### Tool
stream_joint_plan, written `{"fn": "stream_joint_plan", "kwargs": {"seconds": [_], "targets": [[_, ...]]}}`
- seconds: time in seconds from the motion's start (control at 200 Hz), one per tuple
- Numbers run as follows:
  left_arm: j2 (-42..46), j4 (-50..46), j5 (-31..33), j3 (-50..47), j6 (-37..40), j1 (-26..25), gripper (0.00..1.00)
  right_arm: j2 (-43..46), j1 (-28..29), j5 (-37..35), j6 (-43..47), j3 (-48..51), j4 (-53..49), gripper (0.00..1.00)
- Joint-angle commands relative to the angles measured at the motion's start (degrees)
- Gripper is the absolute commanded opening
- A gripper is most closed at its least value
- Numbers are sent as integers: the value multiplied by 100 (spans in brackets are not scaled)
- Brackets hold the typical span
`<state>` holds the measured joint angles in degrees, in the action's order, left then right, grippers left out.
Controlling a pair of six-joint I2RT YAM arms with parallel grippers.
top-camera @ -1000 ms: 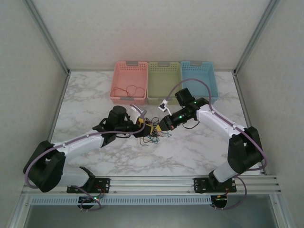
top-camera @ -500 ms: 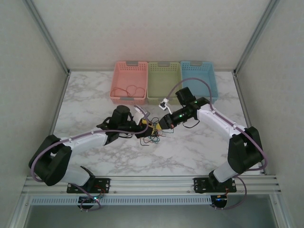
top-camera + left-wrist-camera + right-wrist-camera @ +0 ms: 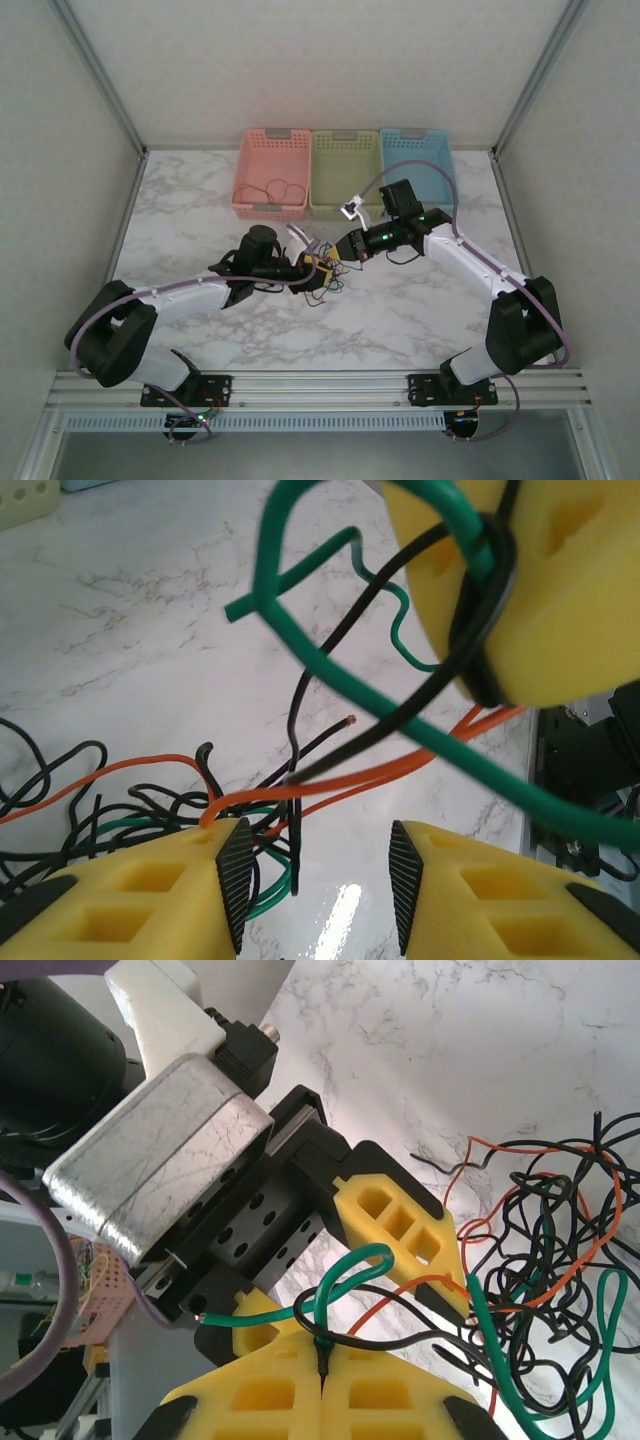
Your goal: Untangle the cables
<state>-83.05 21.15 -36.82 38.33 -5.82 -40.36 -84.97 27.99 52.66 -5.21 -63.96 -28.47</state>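
the cables (image 3: 322,284) lie in a loose knot on the marble table (image 3: 400,320), just in front of the green basket (image 3: 346,134), and both arms meet over them there. the right gripper (image 3: 322,1365) has its yellow fingers (image 3: 265,1395) pressed together, pinching a green wire (image 3: 350,1265) and a black wire (image 3: 400,1310) lifted off the knot. the left gripper (image 3: 320,880) has its jaws apart, with an orange wire (image 3: 400,775) and black strands crossing just above the gap. i judge the left should close on one strand only, best the orange, near the knot. it should then draw slowly away from the basket while the right grips firmly. a quick tug would likely tighten the loops.
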Motion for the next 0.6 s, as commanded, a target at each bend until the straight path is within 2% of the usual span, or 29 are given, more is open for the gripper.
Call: {"fn": "stream_joint_plan", "kwargs": {"seconds": [0.0, 0.295, 0.461, 0.596], "targets": [[-202, 198, 44, 267, -2, -123, 39, -2, -1, 274, -147, 59, 219, 5], [-106, 267, 491, 160, 62, -148, 0, 72, -4, 68, -63, 50, 14, 7], [454, 282, 1305, -230, -98, -130, 0, 118, -12, -224, -86, 42, -117, 17], [968, 16, 1651, -477, -156, -132, 0, 218, -12, -619, -48, 33, -328, 35]]}}
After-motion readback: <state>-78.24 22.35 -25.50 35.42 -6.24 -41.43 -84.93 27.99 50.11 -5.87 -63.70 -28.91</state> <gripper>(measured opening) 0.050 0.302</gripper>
